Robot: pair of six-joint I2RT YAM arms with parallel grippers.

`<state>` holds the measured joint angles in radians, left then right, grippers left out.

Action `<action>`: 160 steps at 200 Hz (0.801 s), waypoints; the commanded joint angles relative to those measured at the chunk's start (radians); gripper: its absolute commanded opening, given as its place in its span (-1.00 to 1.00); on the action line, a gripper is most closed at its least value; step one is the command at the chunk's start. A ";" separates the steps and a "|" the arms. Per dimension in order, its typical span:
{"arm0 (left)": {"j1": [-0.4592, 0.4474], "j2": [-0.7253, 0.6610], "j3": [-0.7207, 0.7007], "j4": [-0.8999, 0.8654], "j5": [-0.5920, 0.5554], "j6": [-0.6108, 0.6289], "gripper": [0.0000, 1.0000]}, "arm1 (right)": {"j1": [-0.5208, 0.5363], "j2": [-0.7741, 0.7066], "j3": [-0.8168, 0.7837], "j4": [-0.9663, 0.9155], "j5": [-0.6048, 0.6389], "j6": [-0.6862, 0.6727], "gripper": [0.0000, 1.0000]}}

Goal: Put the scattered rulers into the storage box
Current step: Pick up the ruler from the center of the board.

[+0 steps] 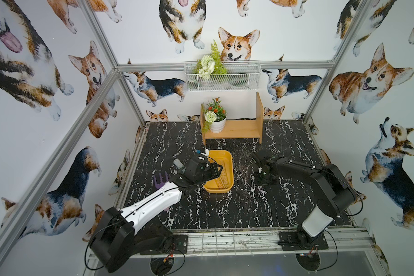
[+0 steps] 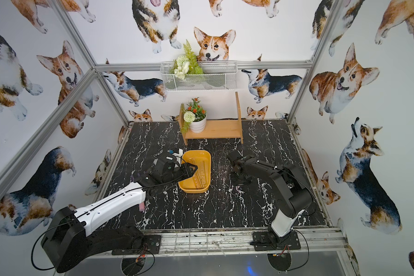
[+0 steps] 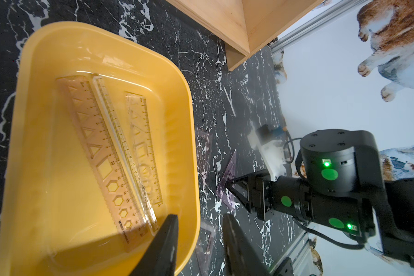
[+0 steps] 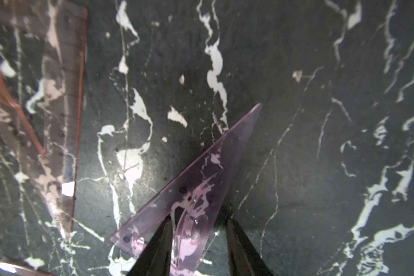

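The mustard-yellow storage box point(image 1: 216, 191) point(image 2: 194, 191) point(image 3: 105, 38) sits mid-table and holds three straight rulers point(image 3: 101, 148), two of them with stencil holes. My left gripper point(image 3: 200, 216) point(image 1: 221, 167) hovers open over the box, with nothing between its fingers. On the table to the right, my right gripper point(image 4: 197, 218) point(image 3: 228, 185) points down and is open over a purple set square point(image 4: 201, 172). A pinkish set square point(image 4: 58, 95) lies flat nearby. Another set square point(image 3: 207, 241) lies beside the box.
A wooden shelf point(image 1: 237, 129) with a potted plant point(image 1: 216, 124) stands at the back, under a white wire basket point(image 1: 222, 76). A purple rake piece point(image 1: 160, 180), a small brush point(image 1: 178, 163) and a white object point(image 1: 206, 151) lie left of the box.
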<state>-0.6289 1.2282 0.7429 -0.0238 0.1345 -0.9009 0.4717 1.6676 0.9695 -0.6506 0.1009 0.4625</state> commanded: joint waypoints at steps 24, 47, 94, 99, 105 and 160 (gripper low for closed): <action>0.000 0.001 0.000 0.021 -0.004 -0.002 -0.25 | 0.003 -0.022 0.002 -0.021 -0.017 0.002 -0.13; 0.000 -0.002 -0.002 0.019 -0.003 -0.003 -0.25 | 0.003 -0.007 -0.003 -0.013 -0.018 -0.002 -0.13; 0.000 -0.004 -0.002 0.015 -0.006 -0.003 -0.25 | 0.002 0.028 -0.006 0.006 -0.020 -0.005 -0.17; 0.000 -0.004 -0.002 0.015 -0.006 -0.003 -0.25 | 0.003 0.032 -0.006 0.008 -0.020 -0.007 -0.18; 0.000 -0.004 -0.001 0.013 -0.005 -0.003 -0.25 | 0.002 0.036 -0.006 0.008 -0.020 -0.007 -0.20; -0.004 0.007 0.014 0.012 -0.008 -0.001 -0.25 | 0.001 0.033 -0.024 0.018 -0.028 -0.010 -0.37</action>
<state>-0.6292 1.2278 0.7448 -0.0200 0.1345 -0.9012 0.4728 1.6882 0.9680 -0.6415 0.0673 0.4614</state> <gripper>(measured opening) 0.375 0.320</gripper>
